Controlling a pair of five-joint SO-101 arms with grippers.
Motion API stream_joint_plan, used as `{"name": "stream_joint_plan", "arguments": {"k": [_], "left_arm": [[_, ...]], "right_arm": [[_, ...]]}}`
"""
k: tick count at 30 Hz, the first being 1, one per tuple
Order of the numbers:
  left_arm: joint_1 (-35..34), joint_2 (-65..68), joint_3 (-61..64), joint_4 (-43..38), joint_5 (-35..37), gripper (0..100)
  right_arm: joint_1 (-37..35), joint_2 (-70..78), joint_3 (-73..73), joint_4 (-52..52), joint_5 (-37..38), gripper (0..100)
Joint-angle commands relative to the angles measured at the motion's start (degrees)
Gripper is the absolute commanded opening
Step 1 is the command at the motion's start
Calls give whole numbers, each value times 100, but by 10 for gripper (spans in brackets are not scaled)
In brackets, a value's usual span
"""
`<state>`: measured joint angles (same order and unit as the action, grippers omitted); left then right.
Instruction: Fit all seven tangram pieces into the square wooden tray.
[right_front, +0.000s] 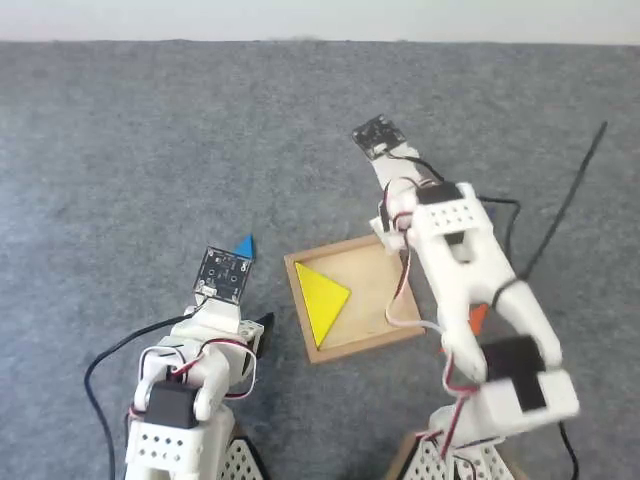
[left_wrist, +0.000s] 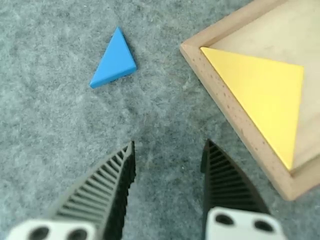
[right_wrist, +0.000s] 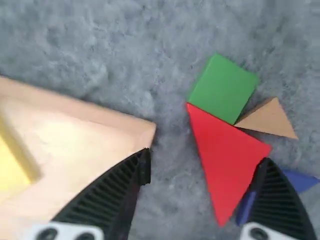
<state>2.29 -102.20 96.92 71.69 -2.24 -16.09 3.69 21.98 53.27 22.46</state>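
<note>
Left claw (left_wrist: 169, 150): closest thing to us, released and holding nothing, jaws spread wide. In the high view it hangs over the carpet at about 8 o'clock from the tray. We reckon it's parked there because both the blue piece and the tray wall are within easy reach.
Right claw (right_wrist: 204, 160): also spread open and empty, up by the tray's 1 o'clock corner. Its fingers straddle the red triangle, so our guess is that's the next grab.
Square wooden tray (right_front: 365, 345): flat on the grey carpet between the two arms, mostly bare inside.
Yellow triangle (right_front: 320, 295): the one piece already seated, in the tray's 9 o'clock half. Its long edge sits flush on that wall, which we think keeps the rest of the floor free.
Blue triangle (left_wrist: 115, 62): lying loose on the carpet between 9 and 10 o'clock from the tray, apart from its wall.
Red triangle (right_wrist: 222, 155): on the carpet just off the tray corner, under the right claw.
Green square (right_wrist: 223, 89): touching the red triangle's short edge.
Tan triangle (right_wrist: 267, 120): small one, tucked into the nook where green meets red.
Dark blue piece (right_wrist: 300, 181): peeking out behind a right finger, shape unclear to us.
Progress: one in, the rest to go, as far as we can judge.
</note>
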Motion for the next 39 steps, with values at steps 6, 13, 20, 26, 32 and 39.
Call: {"name": "stream_joint_plan", "arguments": {"k": [6,13,20,26,32,39], "left_arm": [[26,-44,-40,-26,-9,207],[26,-44,-40,-26,-9,207],[26,-44,-40,-26,-9,207],[26,-44,-40,-26,-9,207],[26,-44,-40,-26,-9,207],[26,-44,-40,-26,-9,207]], "right_arm": [[505,470,-527,295,2110,322],[664,963,-695,215,2277,322],[884,1420,-1037,57,2268,319],[1068,1692,-1574,101,2268,319],[1024,2000,-1618,48,2374,318],[1024,2237,-1978,426,2541,317]]}}
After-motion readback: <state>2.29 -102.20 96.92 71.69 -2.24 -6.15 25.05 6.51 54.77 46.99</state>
